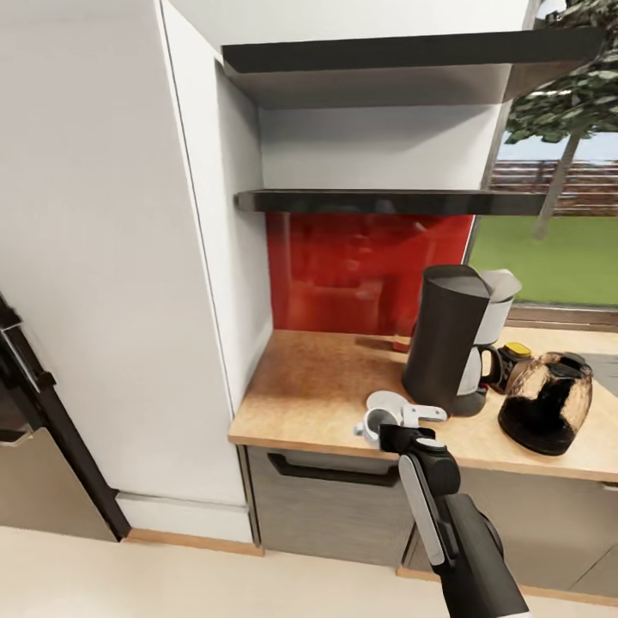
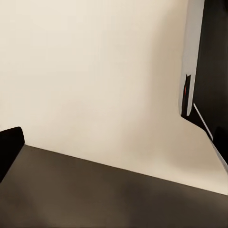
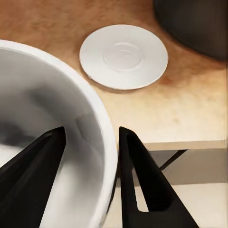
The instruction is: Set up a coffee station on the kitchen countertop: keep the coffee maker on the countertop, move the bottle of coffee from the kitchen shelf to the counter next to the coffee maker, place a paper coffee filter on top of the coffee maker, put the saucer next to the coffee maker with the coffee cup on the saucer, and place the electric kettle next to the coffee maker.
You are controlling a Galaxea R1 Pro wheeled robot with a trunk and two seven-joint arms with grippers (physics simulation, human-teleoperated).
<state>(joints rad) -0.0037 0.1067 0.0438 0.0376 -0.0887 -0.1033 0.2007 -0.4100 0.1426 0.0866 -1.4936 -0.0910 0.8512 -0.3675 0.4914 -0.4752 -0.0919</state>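
right wrist view has the right gripper (image 3: 90,156) clamped on the coffee cup (image 3: 52,133) rim, above the countertop (image 3: 190,109) edge; saucer (image 3: 123,56) beside the coffee maker (image 3: 199,23); left gripper's state unclear

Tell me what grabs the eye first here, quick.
The red wall panel behind the countertop, then the tall dark coffee maker standing in front of it. Near the counter's front edge the right gripper pinches the rim of a white cup; the white saucer lies bare just beyond, the brownish kettle to the right.
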